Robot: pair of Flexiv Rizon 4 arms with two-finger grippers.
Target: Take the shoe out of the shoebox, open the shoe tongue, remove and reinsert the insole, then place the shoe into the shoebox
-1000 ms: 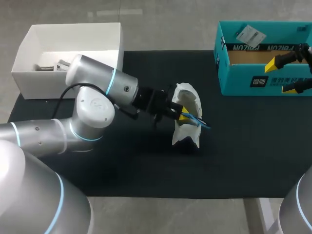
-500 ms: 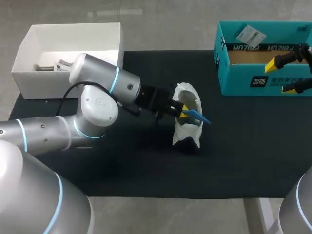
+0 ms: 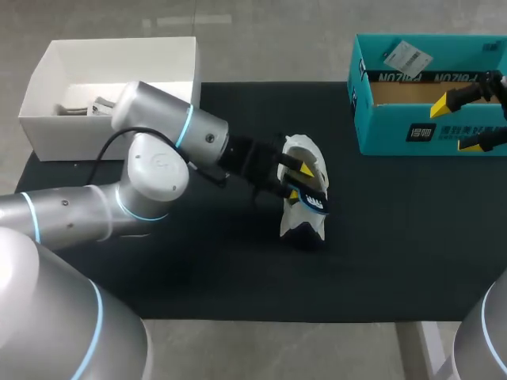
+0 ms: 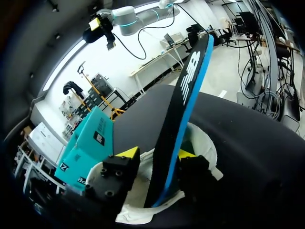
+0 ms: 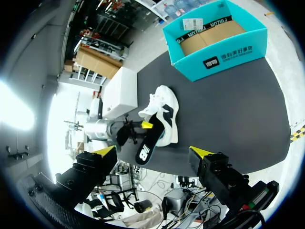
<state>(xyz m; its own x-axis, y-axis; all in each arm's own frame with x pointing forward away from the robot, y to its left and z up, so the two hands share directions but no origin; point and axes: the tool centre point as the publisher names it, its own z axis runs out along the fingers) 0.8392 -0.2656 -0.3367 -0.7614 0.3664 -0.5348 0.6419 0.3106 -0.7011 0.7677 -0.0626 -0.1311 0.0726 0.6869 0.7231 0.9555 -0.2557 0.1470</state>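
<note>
Shoe [image 3: 302, 223] on mat [image 3: 198, 269], right at the left gripper [image 3: 299, 182] tips. Insole [image 4: 183, 109] clamped between the left fingers, lower end down in the shoe opening, the rest sticking out ahead of the tips. Right gripper [image 3: 458, 123]: fingers apart, holding nothing, by the shoebox [image 3: 396, 131], well apart from shoe.

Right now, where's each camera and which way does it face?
Head: fixed above and behind, looking down on black table; left arm and right tool show.
Left wrist: on that arm, looking along left tool, shut on black, blue-edged insole.
Right wrist: raised, looking down past its open tool.
Shared: all see white sneaker, teal cardboard shoebox.
</note>
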